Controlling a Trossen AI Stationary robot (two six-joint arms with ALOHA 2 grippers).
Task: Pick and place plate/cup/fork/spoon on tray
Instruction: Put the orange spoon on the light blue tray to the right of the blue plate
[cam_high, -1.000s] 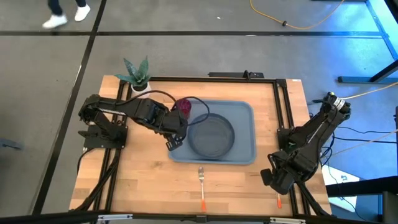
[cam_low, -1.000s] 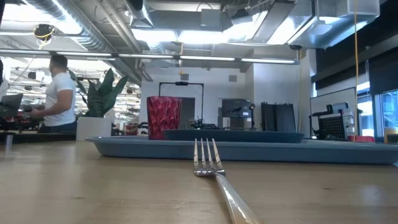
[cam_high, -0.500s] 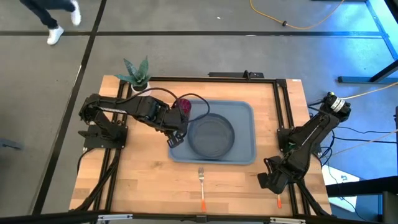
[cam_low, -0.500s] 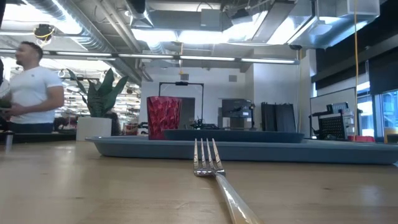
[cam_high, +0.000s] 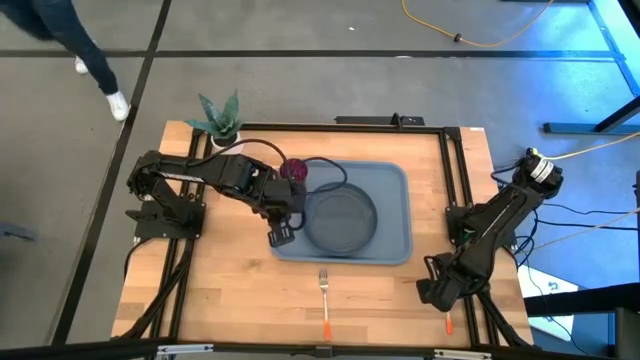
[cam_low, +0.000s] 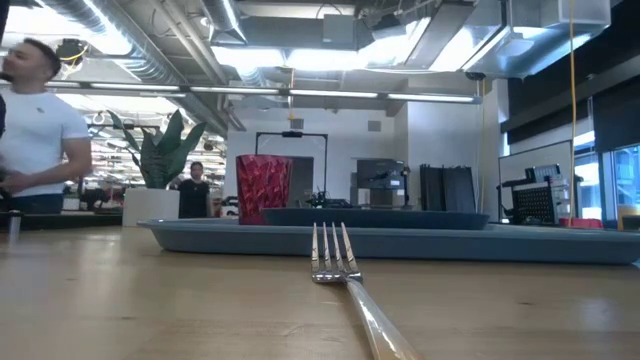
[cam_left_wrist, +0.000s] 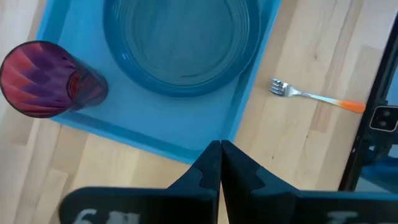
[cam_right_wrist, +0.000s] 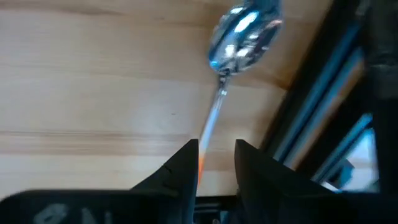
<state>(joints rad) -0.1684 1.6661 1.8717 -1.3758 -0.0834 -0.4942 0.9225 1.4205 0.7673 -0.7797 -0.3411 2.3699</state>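
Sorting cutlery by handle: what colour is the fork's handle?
Orange, behind silver tines; the fork shows best in the left wrist view.

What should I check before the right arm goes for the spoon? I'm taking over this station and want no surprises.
1. Right pincer open, fingers either side of the spoon handle: ok.
2. Spoon flat on the table, beside the frame rail: ok, though the rail is close.
3. Left pincer shut, empty, over the tray edge: ok.
4. Plate and cup already on the tray: ok.
5. Fork off the tray, in front of it: not ok, to be placed.
6. Firmness of grip on the handle: cannot tell.
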